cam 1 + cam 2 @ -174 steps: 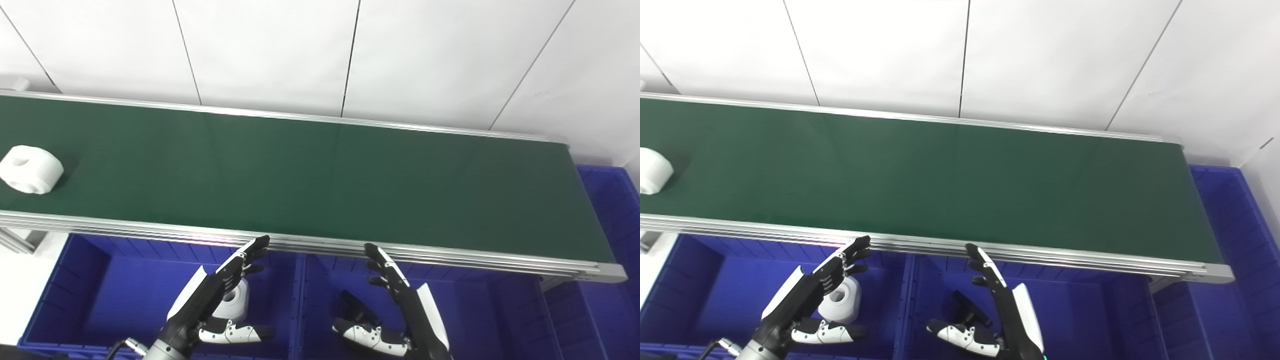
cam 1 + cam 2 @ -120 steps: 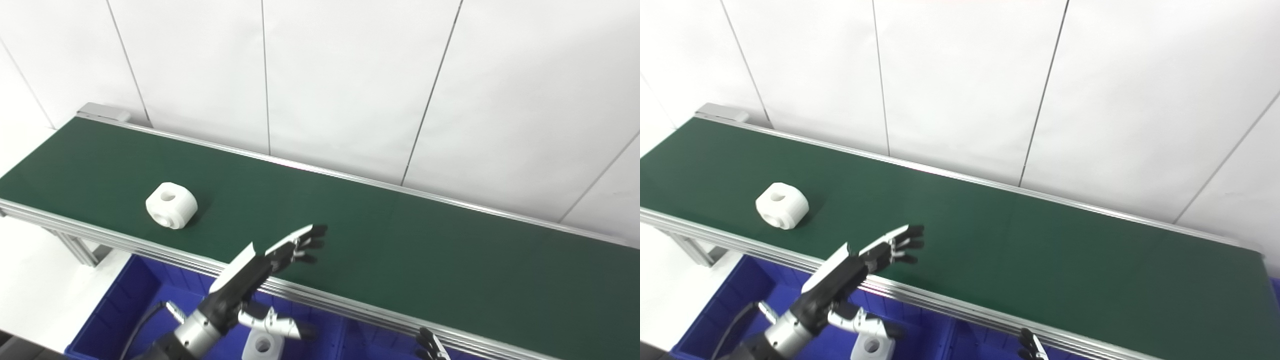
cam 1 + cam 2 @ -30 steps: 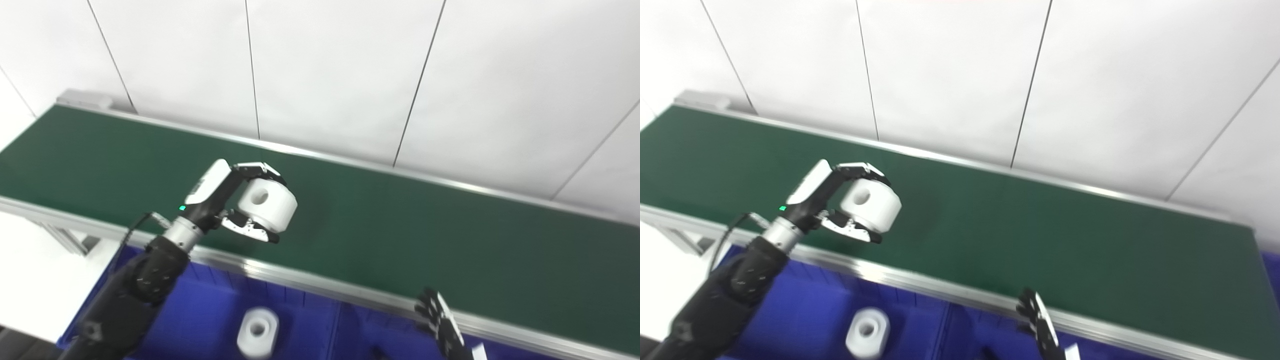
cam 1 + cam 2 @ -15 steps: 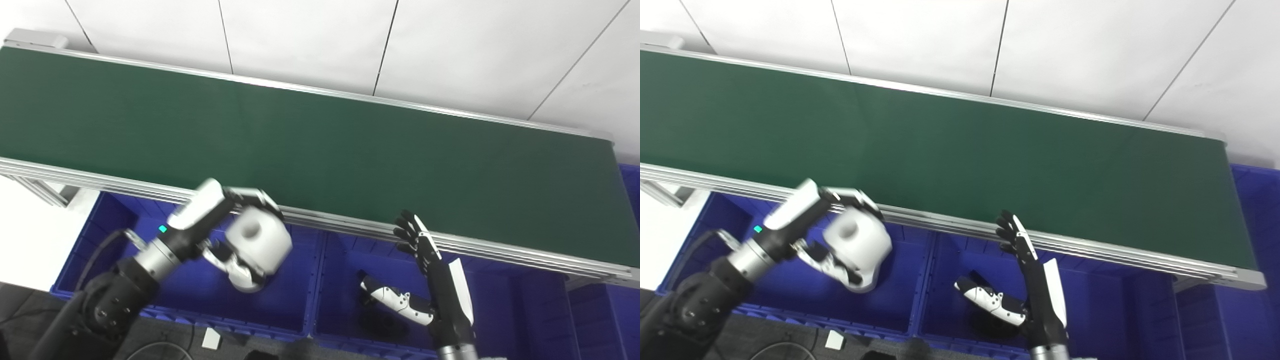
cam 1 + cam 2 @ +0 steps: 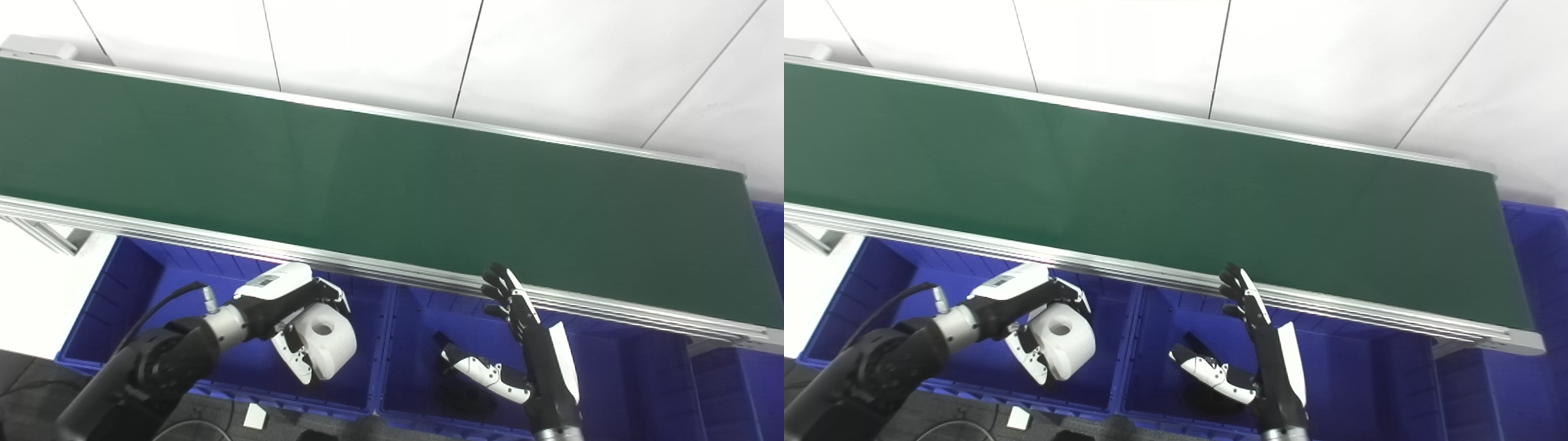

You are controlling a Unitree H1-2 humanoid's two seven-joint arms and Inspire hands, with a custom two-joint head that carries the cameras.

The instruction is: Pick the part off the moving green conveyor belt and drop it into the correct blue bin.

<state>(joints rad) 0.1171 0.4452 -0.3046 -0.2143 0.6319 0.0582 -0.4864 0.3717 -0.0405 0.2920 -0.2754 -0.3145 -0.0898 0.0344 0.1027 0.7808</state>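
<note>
The white round part with a hole [image 5: 329, 340] is held in my left hand [image 5: 293, 321], fingers over its top and thumb beneath it. Hand and part are low inside the left blue bin [image 5: 128, 288], below the belt's near rail; both also show in the right eye view [image 5: 1062, 343]. The green conveyor belt [image 5: 367, 177] carries nothing in view. My right hand [image 5: 528, 355] is open and empty, fingers spread upward, over the middle blue bin [image 5: 618, 380].
A black object [image 5: 460, 397] lies in the middle bin under my right hand. Another blue bin [image 5: 773, 245] stands past the belt's right end. The belt's aluminium rail [image 5: 392, 275] overhangs the bins' far edge. A small white item [image 5: 256, 416] lies on the floor in front.
My left hand carried the white part from above the belt, over the near rail and down into the left bin, still holding it. The camera tilted down. My right hand stayed open.
</note>
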